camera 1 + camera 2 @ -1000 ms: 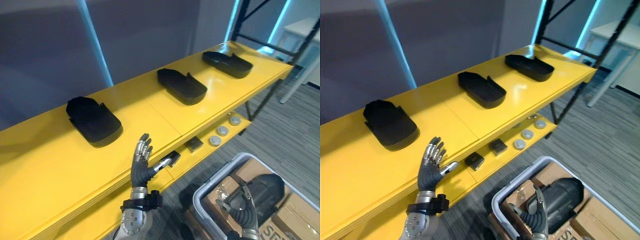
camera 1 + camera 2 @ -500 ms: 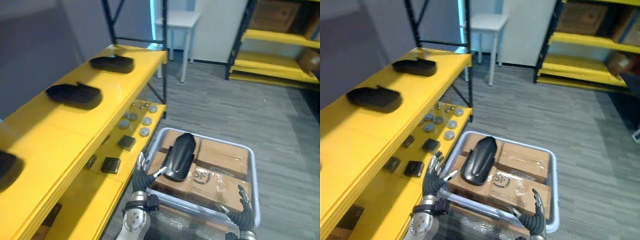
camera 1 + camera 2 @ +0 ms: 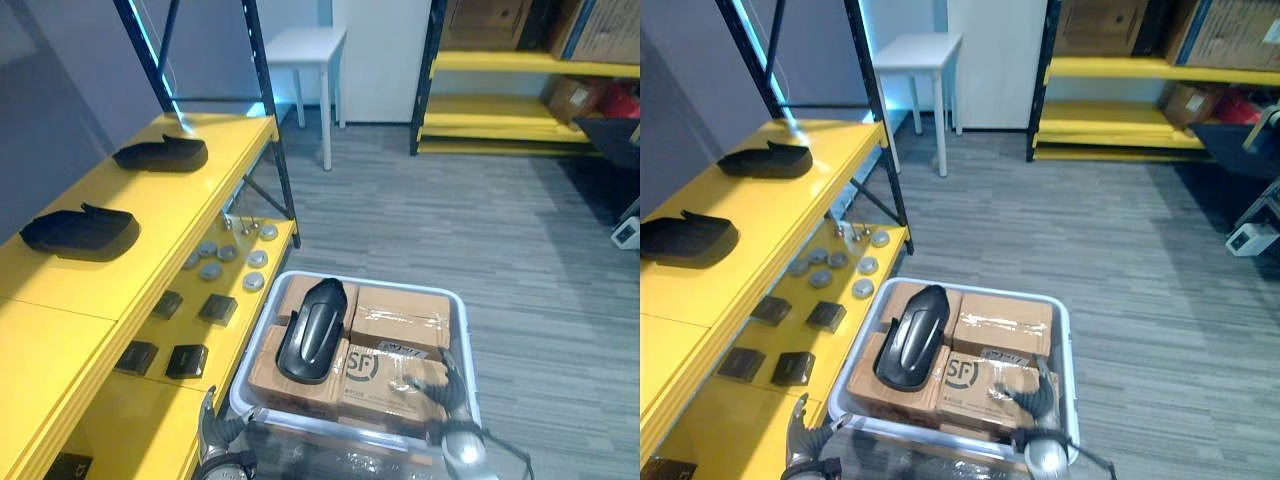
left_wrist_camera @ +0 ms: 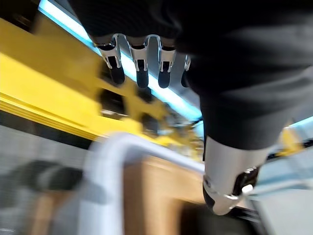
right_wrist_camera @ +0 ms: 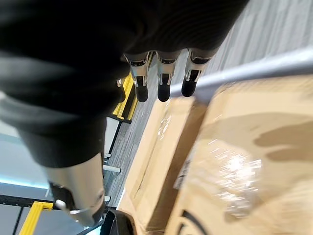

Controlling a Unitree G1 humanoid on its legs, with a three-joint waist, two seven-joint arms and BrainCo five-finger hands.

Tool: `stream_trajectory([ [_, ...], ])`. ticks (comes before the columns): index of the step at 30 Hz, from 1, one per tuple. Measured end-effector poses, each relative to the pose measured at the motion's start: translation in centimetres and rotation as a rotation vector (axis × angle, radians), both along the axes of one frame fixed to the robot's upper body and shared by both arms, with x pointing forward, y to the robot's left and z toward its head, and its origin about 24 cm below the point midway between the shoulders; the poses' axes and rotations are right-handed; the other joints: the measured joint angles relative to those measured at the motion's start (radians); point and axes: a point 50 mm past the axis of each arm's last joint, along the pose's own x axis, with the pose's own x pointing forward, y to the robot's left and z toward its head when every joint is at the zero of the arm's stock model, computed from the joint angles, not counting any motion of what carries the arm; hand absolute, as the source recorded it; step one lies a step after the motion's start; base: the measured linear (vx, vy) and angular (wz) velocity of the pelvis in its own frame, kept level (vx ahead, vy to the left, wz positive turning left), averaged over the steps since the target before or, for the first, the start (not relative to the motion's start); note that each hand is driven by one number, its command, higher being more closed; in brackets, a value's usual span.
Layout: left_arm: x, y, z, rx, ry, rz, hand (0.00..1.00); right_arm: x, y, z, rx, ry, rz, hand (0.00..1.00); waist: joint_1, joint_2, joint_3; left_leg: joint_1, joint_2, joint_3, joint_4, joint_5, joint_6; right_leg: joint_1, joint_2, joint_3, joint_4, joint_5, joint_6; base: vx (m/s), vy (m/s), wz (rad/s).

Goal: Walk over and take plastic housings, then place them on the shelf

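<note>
Hands low at the bin (image 3: 463, 335), prob. set for next pick.
L hand (image 4: 142, 71) & R hand (image 5: 164, 88): fingers straight, nothing held. One housing (image 3: 308, 340) lies on boxes (image 3: 400, 318) at 6 o'clock; two housings (image 3: 80, 232) sit spaced on shelf (image 3: 60, 320), 9–10 o'clock.

The housing (image 3: 307, 340) lies atop boxes (image 3: 400, 320), open from above; the bin (image 3: 462, 330) rim rings them. The shelf (image 3: 70, 300) top is bare at its near end; farther along lie a second housing (image 3: 80, 231) and a third housing (image 3: 160, 154).
</note>
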Motion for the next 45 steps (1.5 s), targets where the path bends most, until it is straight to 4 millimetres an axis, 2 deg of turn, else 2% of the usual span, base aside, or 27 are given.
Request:
stream_trajectory([
  [2, 0.8, -0.1, 0.2, 0.004, -0.01, -0.004, 0.0, 1.7, 0.3, 1.9, 0.016, -0.064, -0.012, 0.0, 0.012, -0.008, 0.027, -0.043, -0.05, -0.012, -0.032, 0.027, 0.032, -0.049, -0.044, -0.021, 0.005, 0.006, 0.025, 0.0, 0.223, 0.27],
  [5, 1.5, 0.0, 0.7, 0.015, -0.034, -0.02, 0.0, 5.3, 0.8, 5.5, 0.021, -0.134, -0.027, 0.0, 0.059, -0.01, 0.101, -0.066, -0.109, -0.02, -0.052, 0.048, 0.06, -0.058, -0.099, -0.047, -0.015, 0.021, 0.053, 0.02, 0.199, 0.3],
  [6, 1.5, 0.1, 0.6, 0.017, -0.033, -0.02, 0.0, 5.8, 0.9, 6.2, 0.021, -0.149, -0.028, 0.0, 0.065, -0.01, 0.109, -0.07, -0.115, -0.022, -0.054, 0.05, 0.063, -0.06, -0.104, -0.052, -0.018, 0.023, 0.056, 0.02, 0.128, 0.25],
  [8, 1.3, 0.4, 0.4, -0.001, -0.03, -0.005, 0.0, 7.5, 1.1, 9.3, 0.046, -0.225, -0.046, 0.0, 0.075, -0.01, 0.126, -0.103, -0.132, -0.044, -0.056, 0.058, 0.071, -0.074, -0.117, -0.072, -0.03, 0.03, 0.067, 0.0, 0.082, 0.28],
  [11, 0.9, 0.3, -0.4, -0.04, -0.004, -0.001, 0.0, 9.2, 0.5, 12.6, 0.025, -0.293, -0.075, 0.0, 0.099, -0.013, 0.144, -0.139, -0.144, -0.057, -0.066, 0.075, 0.074, -0.106, -0.125, -0.087, -0.031, 0.035, 0.074, 0.0, 0.053, 0.17],
  [13, 0.7, 0.0, -0.9, -0.059, 0.018, -0.012, 0.0, 9.7, 0.1, 13.2, 0.031, -0.294, -0.101, 0.0, 0.1, -0.014, 0.147, -0.157, -0.148, -0.072, -0.072, 0.083, 0.076, -0.118, -0.127, -0.101, -0.031, 0.036, 0.075, -0.02, 0.012, 0.23],
  [14, 0.7, -0.4, -1.3, -0.076, 0.041, -0.029, 0.0, 10.0, -0.4, 13.3, 0.042, -0.279, -0.139, 0.0, 0.115, -0.014, 0.153, -0.169, -0.149, -0.074, -0.072, 0.086, 0.076, -0.128, -0.126, -0.103, -0.03, 0.037, 0.076, -0.02, 0.008, 0.14],
  [17, 0.6, -0.7, -2.0, -0.099, 0.074, -0.04, 0.0, 10.1, -1.0, 12.4, 0.037, -0.219, -0.18, 0.0, 0.13, -0.014, 0.161, -0.195, -0.15, -0.091, -0.073, 0.095, 0.077, -0.148, -0.125, -0.118, -0.026, 0.037, 0.077, -0.03, -0.003, 0.12],
  [19, 1.0, -0.9, -2.1, -0.099, 0.082, -0.052, 0.0, 10.1, -1.5, 12.6, 0.039, -0.227, -0.224, 0.0, 0.134, -0.014, 0.167, -0.216, -0.151, -0.102, -0.074, 0.101, 0.077, -0.163, -0.123, -0.126, -0.026, 0.04, 0.076, -0.02, 0.003, 0.17],
  [22, 1.2, -1.1, -2.3, -0.116, 0.092, -0.049, 0.0, 10.5, -1.6, 13.8, 0.037, -0.244, -0.259, 0.0, 0.142, -0.014, 0.17, -0.237, -0.152, -0.105, -0.073, 0.105, 0.079, -0.182, -0.123, -0.125, -0.027, 0.046, 0.08, -0.01, 0.004, 0.02],
  [26, 1.8, -1.2, -2.2, -0.128, 0.092, -0.043, 0.0, 10.5, -0.9, 13.8, 0.02, -0.245, -0.273, 0.0, 0.143, -0.017, 0.184, -0.245, -0.154, -0.109, -0.072, 0.106, 0.081, -0.188, -0.123, -0.125, -0.027, 0.048, 0.081, 0.0, 0.011, 0.02],
  [27, 1.8, -1.2, -2.2, -0.128, 0.091, -0.042, 0.0, 10.5, -0.4, 13.8, 0.023, -0.252, -0.272, 1.0, 0.141, -0.02, 0.186, -0.25, -0.154, -0.11, -0.072, 0.106, 0.081, -0.192, -0.123, -0.125, -0.027, 0.048, 0.081, 0.0, 0.0, 0.0],
  [30, 2.2, -1.2, -2.2, -0.129, 0.092, -0.04, 0.0, 10.0, 0.5, 13.0, 0.014, -0.253, -0.28, 1.0, 0.139, -0.03, 0.192, -0.261, -0.153, -0.113, -0.069, 0.106, 0.081, -0.201, -0.121, -0.126, -0.027, 0.048, 0.081, 0.02, 0.007, 0.01],
  [33, 2.7, -1.1, -1.9, -0.133, 0.08, -0.03, 0.0, 9.6, 1.1, 12.0, 0.031, -0.228, -0.278, 1.0, 0.12, -0.047, 0.202, -0.263, -0.152, -0.117, -0.068, 0.106, 0.08, -0.2, -0.119, -0.126, -0.027, 0.048, 0.081, 0.04, 0.013, 0.03],
  [36, 2.8, -1.2, -1.8, -0.135, 0.077, -0.031, 0.0, 9.5, 1.6, 11.5, 0.041, -0.219, -0.28, 1.0, 0.114, -0.048, 0.203, -0.263, -0.15, -0.117, -0.067, 0.105, 0.079, -0.2, -0.117, -0.125, -0.027, 0.047, 0.081, 0.0, 0.0, 0.0],
  [40, 3.0, -1.2, -1.8, -0.132, 0.083, -0.027, 0.0, 9.4, 1.6, 11.4, 0.046, -0.218, -0.285, 1.0, 0.115, -0.049, 0.203, -0.26, -0.145, -0.116, -0.068, 0.105, 0.078, -0.199, -0.113, -0.124, -0.027, 0.047, 0.081, 0.0, 0.0, 0.0],
  [45, 3.1, -1.3, -1.7, -0.127, 0.078, -0.032, 0.0, 9.2, 0.6, 12.0, 0.054, -0.223, -0.32, 1.0, 0.117, -0.053, 0.206, -0.245, -0.145, -0.11, -0.078, 0.108, 0.077, -0.193, -0.114, -0.121, -0.027, 0.047, 0.081, 0.01, 0.002, -0.01],
])
